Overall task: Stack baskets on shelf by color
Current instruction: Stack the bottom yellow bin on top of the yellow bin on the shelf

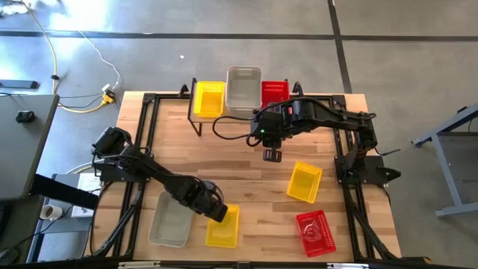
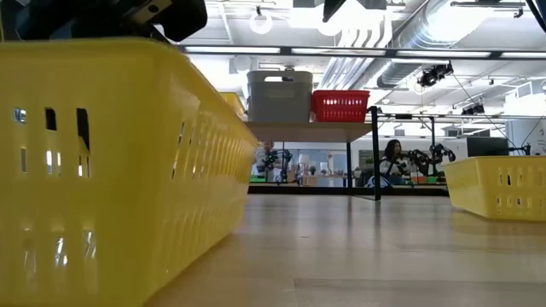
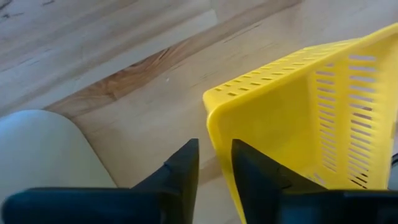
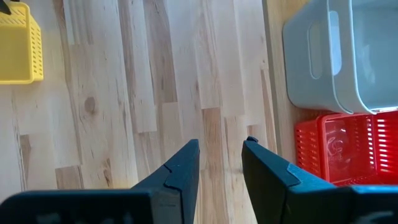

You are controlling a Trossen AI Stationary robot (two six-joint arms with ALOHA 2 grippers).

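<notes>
Rim of the yellow basket (image 3: 298, 118) sits between the left gripper's (image 3: 214, 163) narrowly parted jaws.

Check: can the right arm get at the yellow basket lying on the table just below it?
Probably yes. The right gripper hovers empty over bare wood, the yellow basket lies close beside it, and nothing stands between them.
</notes>
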